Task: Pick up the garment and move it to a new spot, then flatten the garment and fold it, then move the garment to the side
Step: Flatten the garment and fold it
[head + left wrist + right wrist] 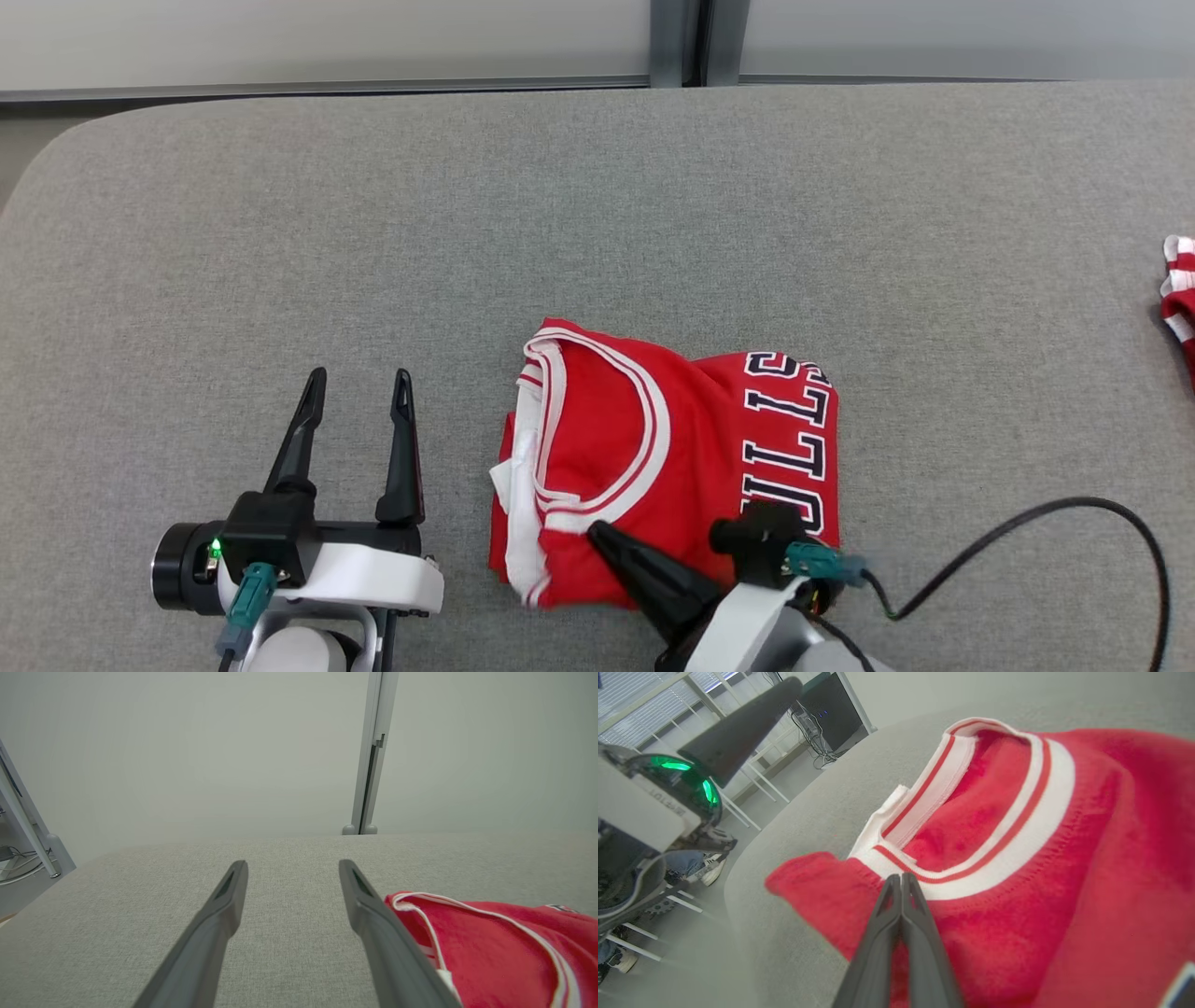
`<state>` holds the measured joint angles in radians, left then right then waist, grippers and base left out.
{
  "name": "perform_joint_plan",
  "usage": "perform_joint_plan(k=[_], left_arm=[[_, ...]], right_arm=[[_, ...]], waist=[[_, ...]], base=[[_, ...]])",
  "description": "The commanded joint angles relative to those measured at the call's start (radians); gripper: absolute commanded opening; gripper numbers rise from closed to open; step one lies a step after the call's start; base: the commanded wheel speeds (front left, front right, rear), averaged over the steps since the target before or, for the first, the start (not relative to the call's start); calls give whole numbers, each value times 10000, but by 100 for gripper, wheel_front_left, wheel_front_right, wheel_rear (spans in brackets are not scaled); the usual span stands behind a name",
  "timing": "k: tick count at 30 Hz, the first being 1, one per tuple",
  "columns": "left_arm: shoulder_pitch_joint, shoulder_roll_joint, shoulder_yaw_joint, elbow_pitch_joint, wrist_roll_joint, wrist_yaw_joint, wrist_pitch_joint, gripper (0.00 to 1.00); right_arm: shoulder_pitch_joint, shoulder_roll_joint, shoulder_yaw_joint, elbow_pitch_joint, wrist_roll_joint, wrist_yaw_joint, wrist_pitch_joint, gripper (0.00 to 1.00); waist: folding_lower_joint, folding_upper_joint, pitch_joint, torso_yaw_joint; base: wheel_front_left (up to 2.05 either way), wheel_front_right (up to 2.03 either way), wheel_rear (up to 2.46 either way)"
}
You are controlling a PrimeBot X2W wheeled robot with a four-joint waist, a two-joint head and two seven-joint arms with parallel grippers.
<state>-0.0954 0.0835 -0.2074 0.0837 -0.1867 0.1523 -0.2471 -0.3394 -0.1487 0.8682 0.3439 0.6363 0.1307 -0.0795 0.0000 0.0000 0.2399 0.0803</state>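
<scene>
Head view: red garment (653,457) folded into a compact bundle on the grey surface (597,233), white-trimmed collar facing up. Left tool (360,375) just beside it on the left, 2 fingers spread, nothing between. Right tool (597,530) over the bundle's near edge. Striped cloth (1178,289) at the far right.

Left wrist view: left tool (293,864) spread above bare surface (140,896), garment (490,952) past the right finger.

Right wrist view: right tool (901,877) pressed together, tips at the collar trim of the garment (1064,882); cannot tell whether any cloth is caught between.
</scene>
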Motion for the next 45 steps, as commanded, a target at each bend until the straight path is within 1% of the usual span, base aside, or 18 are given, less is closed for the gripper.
perform_joint_plan(k=[1,5,9,10,11,13,15,16,17,18,19,24,28,30,32,33,38,45], left_arm=[[-187,26,20,15,-66,57,-31,100],[-235,15,30,70,-92,66,-82,100],[-296,5,71,121,-133,91,-111,100],[-281,5,82,128,-141,95,-122,100],[-213,29,130,156,-164,110,-139,100],[-121,59,171,183,-183,137,-151,100],[-45,98,208,205,-193,148,-162,100],[-11,123,231,206,-195,161,-165,100],[19,142,233,206,-197,147,-158,100],[33,169,239,199,-201,138,-161,100],[40,192,250,190,-196,132,-163,100],[175,323,258,170,-210,92,-153,100],[289,445,278,155,-247,80,-96,100],[365,520,289,121,-273,51,-51,100],[508,576,278,104,-299,20,-12,100],[508,576,278,104,-299,20,-12,100],[800,736,241,10,-352,11,130,100],[1348,878,162,-136,-431,-9,302,100]], right_arm=[[-117,-54,150,62,158,0,71,0],[-505,-74,1301,213,814,0,415,0],[-986,-323,1714,71,1043,0,-157,0],[-1064,-394,1672,-13,1069,0,-395,0],[-1212,-627,1393,-257,970,0,-947,0],[-1239,-879,952,-520,859,0,-1310,0],[-1101,-1115,273,-818,766,0,-1545,0],[-989,-1249,-136,-918,612,0,-1621,25],[-852,-1368,-569,-1023,514,0,-1678,48],[-706,-1457,-1046,-1182,411,0,-1710,89],[-574,-1553,-1520,-1310,226,0,-1751,100],[390,-1842,-3978,-1903,-655,0,-1812,100],[1269,-1908,-5494,-2333,-1271,0,-1565,100],[1684,-1895,-6069,-2584,-1519,0,-1353,100],[2119,-1844,-6517,-2818,-1730,0,-1108,100],[2119,-1844,-6517,-2818,-1730,0,-1108,100],[3051,-1686,-7228,-3227,-2072,0,-564,100],[4064,-1409,-7705,-3722,-2368,0,6,100]], waist=[[0,0,23,10],[0,0,121,35],[0,0,163,16],[0,0,155,-8],[0,0,111,-75],[0,0,37,-160],[0,0,-74,-251],[0,0,-124,-301],[0,0,-177,-348],[0,0,-233,-391],[0,0,-287,-433],[0,0,-624,-609],[0,0,-938,-689],[0,0,-1073,-730],[0,0,-1214,-772],[0,0,-1214,-772],[0,0,-1576,-910],[0,0,-2100,-1040]], base=[[0,0,0],[0,0,0],[0,0,0],[0,0,0],[0,0,0],[0,0,0],[0,0,0],[0,0,0],[0,0,0],[0,0,0],[0,0,0],[0,0,0],[0,0,0],[0,0,0],[0,0,0],[0,0,0],[0,0,0],[0,0,0]])
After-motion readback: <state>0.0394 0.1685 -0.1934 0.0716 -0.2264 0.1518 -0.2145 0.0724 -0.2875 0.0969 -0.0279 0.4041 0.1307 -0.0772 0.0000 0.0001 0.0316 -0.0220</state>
